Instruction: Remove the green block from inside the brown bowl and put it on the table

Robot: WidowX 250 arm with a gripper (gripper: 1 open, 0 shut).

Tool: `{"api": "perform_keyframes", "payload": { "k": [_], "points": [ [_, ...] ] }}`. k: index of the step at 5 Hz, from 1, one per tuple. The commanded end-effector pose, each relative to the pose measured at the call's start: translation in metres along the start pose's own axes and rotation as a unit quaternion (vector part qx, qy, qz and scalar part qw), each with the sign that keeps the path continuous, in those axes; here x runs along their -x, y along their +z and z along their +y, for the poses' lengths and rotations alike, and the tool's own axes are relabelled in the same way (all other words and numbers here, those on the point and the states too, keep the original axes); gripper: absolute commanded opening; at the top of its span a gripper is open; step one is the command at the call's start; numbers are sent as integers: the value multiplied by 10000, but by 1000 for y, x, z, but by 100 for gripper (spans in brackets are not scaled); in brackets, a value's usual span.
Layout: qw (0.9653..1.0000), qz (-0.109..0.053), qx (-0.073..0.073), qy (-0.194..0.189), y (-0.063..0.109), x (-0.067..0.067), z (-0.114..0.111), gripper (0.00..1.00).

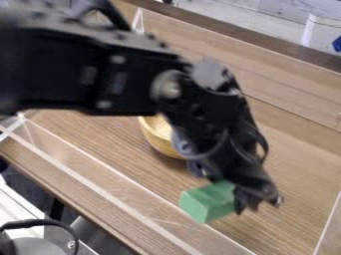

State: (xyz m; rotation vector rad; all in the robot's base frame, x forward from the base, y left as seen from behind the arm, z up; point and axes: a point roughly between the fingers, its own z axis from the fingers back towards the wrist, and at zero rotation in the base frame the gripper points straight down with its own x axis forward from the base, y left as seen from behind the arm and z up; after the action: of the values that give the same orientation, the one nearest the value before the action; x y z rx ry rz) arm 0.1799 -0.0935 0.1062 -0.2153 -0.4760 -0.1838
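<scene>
"Green rectangular block (208,202), where?"

"Pinched in the black tool (242,196), near the brown wood-grain tabletop's (127,187) front edge, outside the round tan wooden bowl (160,135)."

"And the bowl?"

"Partly hidden behind the arm."

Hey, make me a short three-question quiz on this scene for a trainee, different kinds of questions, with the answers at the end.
1. True or false: the green block is inside the brown bowl.
2. Multiple choice: what is mostly behind the arm in this view?
a) the green block
b) the brown bowl
c) the white box-like thing at the top right corner
3. Fill in the blank: the block is at the fingertips of the ______, over the table.

Key: 1. false; 2. b; 3. gripper
</scene>
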Motion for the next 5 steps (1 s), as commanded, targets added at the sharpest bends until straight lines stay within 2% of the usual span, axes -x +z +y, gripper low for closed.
{"api": "perform_keyframes", "payload": {
  "k": [1,2,3,4,5],
  "points": [
    [9999,-101,119,-10,-9,-4,-19,0],
    [9987,-416,88,276,5,-16,2,0],
    [9959,-742,100,506,19,-28,20,0],
    [9932,-846,150,784,12,-39,43,0],
    [9930,-655,395,904,-14,-33,34,0]
  ]
}}
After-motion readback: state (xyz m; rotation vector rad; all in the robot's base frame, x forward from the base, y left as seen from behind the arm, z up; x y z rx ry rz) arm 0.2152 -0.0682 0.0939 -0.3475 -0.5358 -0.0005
